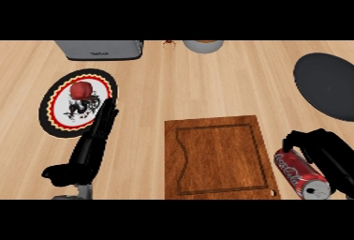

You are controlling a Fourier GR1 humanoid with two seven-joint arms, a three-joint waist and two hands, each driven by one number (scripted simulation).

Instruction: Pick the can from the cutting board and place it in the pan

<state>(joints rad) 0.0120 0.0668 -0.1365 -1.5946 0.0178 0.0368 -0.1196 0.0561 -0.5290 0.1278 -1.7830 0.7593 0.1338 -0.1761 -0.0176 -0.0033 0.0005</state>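
Note:
A red soda can (301, 173) lies tilted in my right hand (323, 151), just right of the brown cutting board (217, 157) at the lower right. The black fingers curl round the can's upper end; its silver top faces the lower edge. The dark round pan (326, 84) sits at the right edge, farther back, only partly in view. My left hand (93, 145) rests at the lower left with straight fingers pointing up toward a patterned plate (78, 101).
The patterned plate has a black rim and a black figure in its middle, with a round red object lying on it. A grey toaster (99, 48) stands at the back left, and a grey bowl (203, 45) at the back centre with a small red thing (169, 43) beside it.

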